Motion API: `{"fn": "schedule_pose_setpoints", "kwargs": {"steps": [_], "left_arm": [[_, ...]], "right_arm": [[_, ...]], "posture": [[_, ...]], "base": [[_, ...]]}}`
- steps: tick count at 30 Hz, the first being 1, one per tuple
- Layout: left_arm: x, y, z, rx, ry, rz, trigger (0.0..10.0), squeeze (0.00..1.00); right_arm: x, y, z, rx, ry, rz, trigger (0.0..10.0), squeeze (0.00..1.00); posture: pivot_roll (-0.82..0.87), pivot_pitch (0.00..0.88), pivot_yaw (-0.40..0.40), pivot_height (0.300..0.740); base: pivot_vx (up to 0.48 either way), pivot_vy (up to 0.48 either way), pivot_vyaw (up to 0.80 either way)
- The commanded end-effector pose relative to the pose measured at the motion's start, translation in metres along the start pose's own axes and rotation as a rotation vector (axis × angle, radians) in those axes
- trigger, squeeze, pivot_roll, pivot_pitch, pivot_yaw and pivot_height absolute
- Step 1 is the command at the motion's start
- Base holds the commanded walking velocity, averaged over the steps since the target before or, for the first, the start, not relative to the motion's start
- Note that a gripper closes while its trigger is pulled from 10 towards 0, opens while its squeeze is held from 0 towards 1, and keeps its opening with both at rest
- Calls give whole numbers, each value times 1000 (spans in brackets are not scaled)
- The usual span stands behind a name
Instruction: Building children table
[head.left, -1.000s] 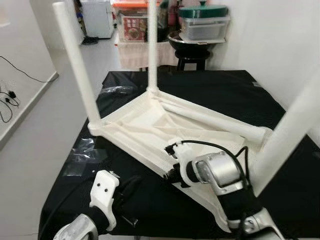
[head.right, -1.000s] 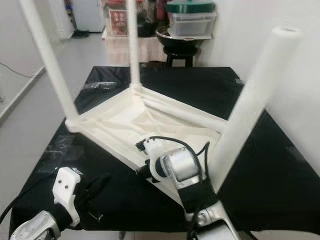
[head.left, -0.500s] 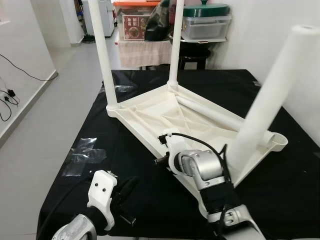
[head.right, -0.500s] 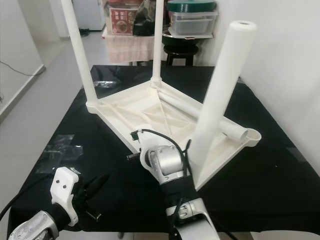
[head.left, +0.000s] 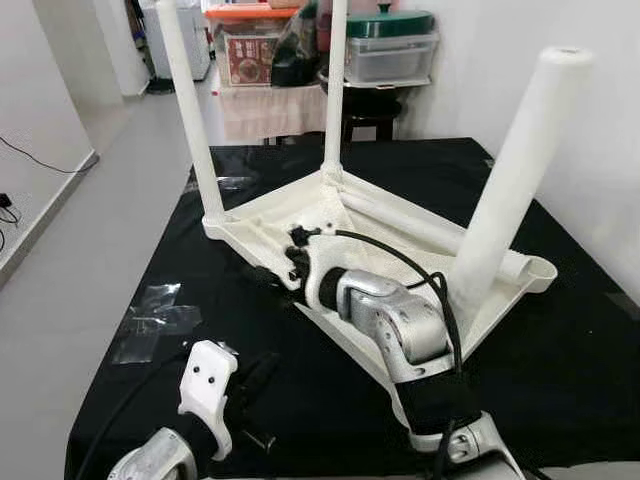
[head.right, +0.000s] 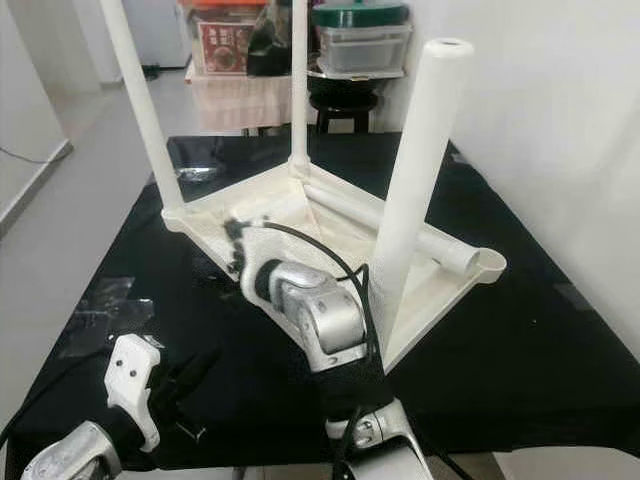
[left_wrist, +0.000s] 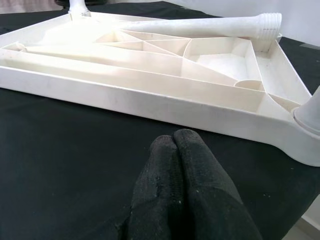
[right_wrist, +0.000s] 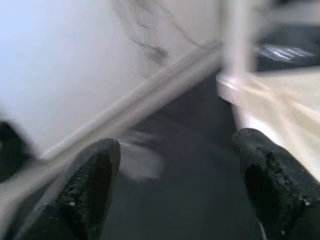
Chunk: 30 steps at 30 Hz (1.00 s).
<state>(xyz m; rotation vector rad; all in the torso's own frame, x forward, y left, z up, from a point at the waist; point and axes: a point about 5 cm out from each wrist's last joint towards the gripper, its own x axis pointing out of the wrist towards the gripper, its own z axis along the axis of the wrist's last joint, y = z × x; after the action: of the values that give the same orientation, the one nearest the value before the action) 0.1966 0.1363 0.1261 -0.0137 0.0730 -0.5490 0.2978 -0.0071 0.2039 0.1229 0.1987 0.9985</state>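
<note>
A white plastic children's table (head.left: 285, 215) lies upside down on the black cloth. Three legs stand up from it: one at the left (head.left: 190, 120), one at the back (head.left: 335, 90) and one near the right (head.left: 510, 170). A fourth, loose leg (head.left: 400, 218) lies across the ribbed underside, and its threaded end (left_wrist: 267, 27) points at an empty corner socket (head.left: 540, 268). My right gripper (head.left: 272, 272) reaches over the near rim close to the left leg; its fingers (right_wrist: 92, 180) stand wide apart and hold nothing. My left gripper (head.left: 252, 378) rests on the cloth in front of the rim, fingertips (left_wrist: 175, 145) pressed together.
Crumpled clear plastic wrap (head.left: 155, 310) lies on the cloth at the left. Behind the work table a dark stool carries stacked storage boxes (head.left: 385, 55). A white wall runs along the right side. Grey floor lies beyond the cloth's left edge.
The view has shifted. My right arm has reached leftward along the near rim, from its middle to the corner by the left leg. The left gripper has stayed low at the front.
</note>
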Motion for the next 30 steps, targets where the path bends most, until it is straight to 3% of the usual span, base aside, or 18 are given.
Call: {"fn": "schedule_pose_setpoints", "kwargs": {"steps": [1,4,8,9,14,21,30], "left_arm": [[1,8,-2,22,9,58,10000,0],[5,19,-4,28,41,152,10000,0],[6,22,-7,24,77,177,10000,0],[6,23,-7,34,81,184,10000,0],[6,24,-7,34,78,189,10000,0],[6,25,-3,67,41,203,10000,0],[3,30,1,99,14,240,10000,0]], "right_arm": [[4,34,-7,84,-41,217,10000,0],[-2,35,-9,122,-65,278,10000,0],[-7,31,-11,153,-78,302,10000,0],[-15,31,-13,136,-82,365,10000,0],[-24,30,-18,114,-69,395,10000,0],[-38,18,-25,101,-74,337,10000,0],[-87,-17,-28,92,-145,190,10000,0]], "posture": [[-34,0,-11,740],[-33,0,-10,740],[-33,0,-10,740],[-33,0,-10,740],[-32,0,-5,740],[-31,0,-5,740],[-34,0,0,740]], "base": [[0,0,0],[0,0,0],[0,120,0],[0,480,0],[0,480,0],[0,137,0],[0,0,0]]}}
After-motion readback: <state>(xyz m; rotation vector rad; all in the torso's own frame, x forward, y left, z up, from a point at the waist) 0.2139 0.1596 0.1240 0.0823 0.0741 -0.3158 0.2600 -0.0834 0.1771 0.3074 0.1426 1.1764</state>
